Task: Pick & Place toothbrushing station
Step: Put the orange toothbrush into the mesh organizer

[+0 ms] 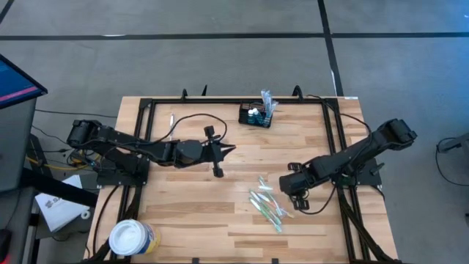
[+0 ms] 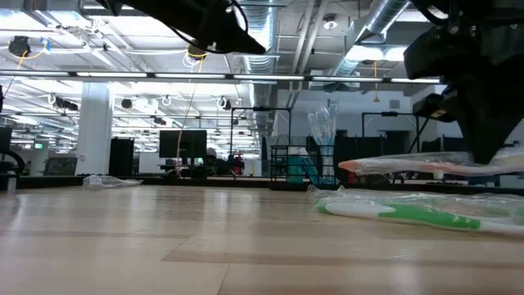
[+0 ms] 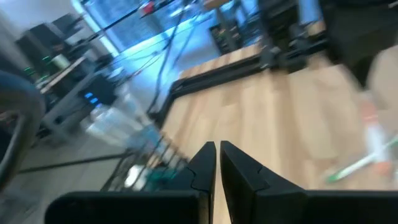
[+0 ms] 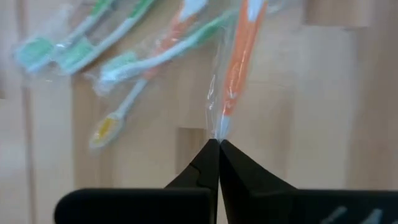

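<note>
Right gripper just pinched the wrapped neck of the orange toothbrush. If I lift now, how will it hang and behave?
The right gripper is shut on the orange toothbrush by its thin white neck through the clear wrapper, so it will probably stay about level. The film looks thin and glossy, so it may slip or tear. The brush itself looks light and stiff, so it should stay straight.
</note>
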### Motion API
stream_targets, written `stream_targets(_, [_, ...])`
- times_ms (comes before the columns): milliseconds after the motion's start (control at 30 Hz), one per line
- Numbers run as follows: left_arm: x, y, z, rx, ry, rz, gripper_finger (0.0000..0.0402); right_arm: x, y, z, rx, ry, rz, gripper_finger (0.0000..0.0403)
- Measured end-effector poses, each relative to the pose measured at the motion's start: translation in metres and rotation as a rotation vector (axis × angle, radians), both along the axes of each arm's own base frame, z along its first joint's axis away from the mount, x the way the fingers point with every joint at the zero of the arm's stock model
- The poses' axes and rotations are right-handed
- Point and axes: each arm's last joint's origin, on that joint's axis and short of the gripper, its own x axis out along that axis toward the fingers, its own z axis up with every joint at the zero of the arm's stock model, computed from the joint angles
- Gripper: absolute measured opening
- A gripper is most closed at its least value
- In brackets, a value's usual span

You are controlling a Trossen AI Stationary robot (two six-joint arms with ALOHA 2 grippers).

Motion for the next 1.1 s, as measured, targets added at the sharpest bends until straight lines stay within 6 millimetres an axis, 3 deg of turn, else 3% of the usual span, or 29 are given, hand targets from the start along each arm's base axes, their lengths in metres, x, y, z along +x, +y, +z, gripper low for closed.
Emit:
stream_targets(433, [0.006, 0.001, 0.007, -0.310, -0.155, -0.193, 0.0017, 0.014, 0.000, 0.034, -0.143, -0.089, 0.052, 0.0000])
stream_targets(633, [0.015, 0.022, -0.004, -0.507, -0.169, -0.218, 0.0017, 0.022, 0.000, 0.049, -0.234, -0.133, 0.078, 0.0000])
stream_targets(833, [0.034, 0.047, -0.030, -0.703, -0.135, -0.202, 0.0022, 0.036, 0.001, 0.061, -0.321, -0.120, 0.127, 0.0000])
stream_targets(1100, [0.053, 0.077, -0.037, -1.007, -0.066, -0.366, 0.0057, 0.058, 0.000, 0.056, -0.480, 0.022, 0.191, 0.0000])
